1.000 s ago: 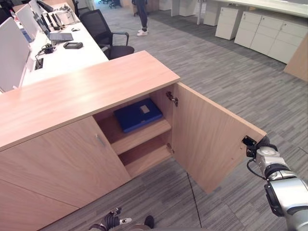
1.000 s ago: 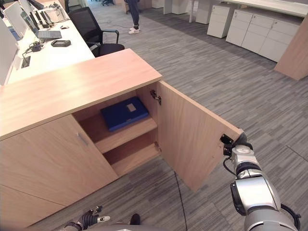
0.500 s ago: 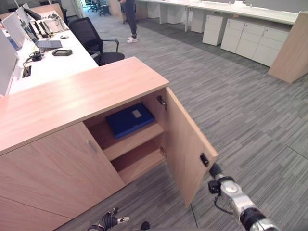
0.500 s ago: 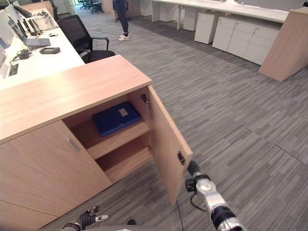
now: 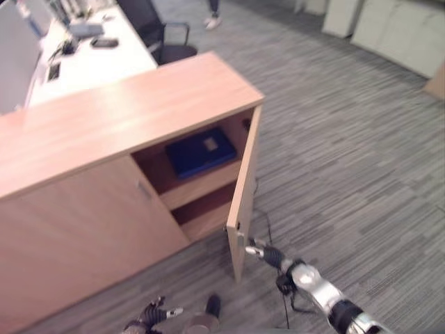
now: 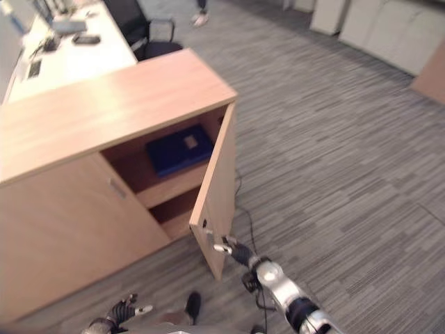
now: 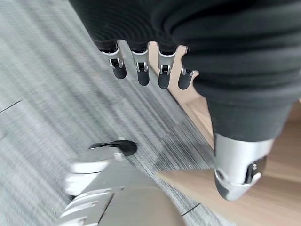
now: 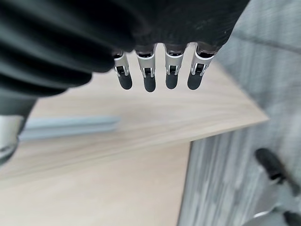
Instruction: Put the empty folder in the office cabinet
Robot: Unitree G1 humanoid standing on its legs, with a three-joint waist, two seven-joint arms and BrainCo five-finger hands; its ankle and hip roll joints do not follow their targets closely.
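A blue folder (image 5: 200, 150) lies flat on the upper shelf inside the light wood office cabinet (image 5: 125, 111). The cabinet's right door (image 5: 243, 188) stands about half open, edge-on to me. My right hand (image 5: 261, 252) reaches the door's upper outer corner with straight fingers (image 8: 157, 75) against its outer face, near the grey bar handle (image 8: 70, 126). It holds nothing. My left hand (image 5: 149, 316) hangs low over the carpet in front of the cabinet, fingers (image 7: 141, 70) straight and empty.
A white desk (image 5: 90, 59) with screens and a laptop runs behind the cabinet, with a black office chair (image 5: 163, 35) beside it. A person's shoes (image 5: 212, 21) show at the far end. White drawer units (image 5: 389, 28) line the far right. Grey carpet spreads to the right.
The door has swung from wide open to about half open, and my right hand has followed its edge leftward. The camera has shifted as well.
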